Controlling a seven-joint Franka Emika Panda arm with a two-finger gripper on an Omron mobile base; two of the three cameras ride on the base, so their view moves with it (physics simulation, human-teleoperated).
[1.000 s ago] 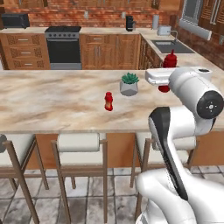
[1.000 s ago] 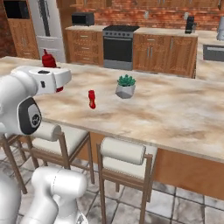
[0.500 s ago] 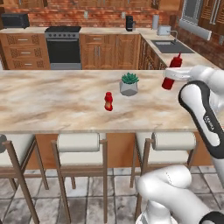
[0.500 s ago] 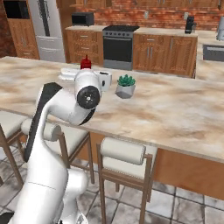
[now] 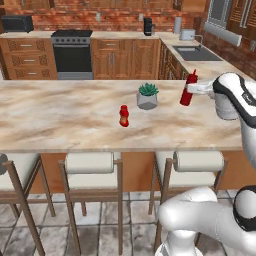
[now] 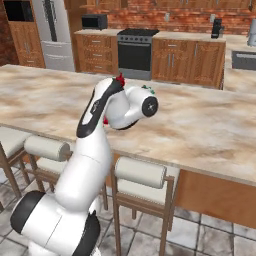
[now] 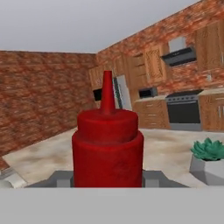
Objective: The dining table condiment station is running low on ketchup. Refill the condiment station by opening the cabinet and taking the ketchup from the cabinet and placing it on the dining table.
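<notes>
While the gripper (image 5: 191,89) pinches the ketchup (image 5: 187,88) upright at right of the left base frame, above the dining table (image 5: 60,115), potted plant (image 5: 148,96) and small red bottle (image 5: 124,115) near centre.

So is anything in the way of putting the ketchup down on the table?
Nothing visible. The gripper holds the ketchup over the dining table, with bare marble below. The potted plant and small red bottle stand off to the side.
</notes>
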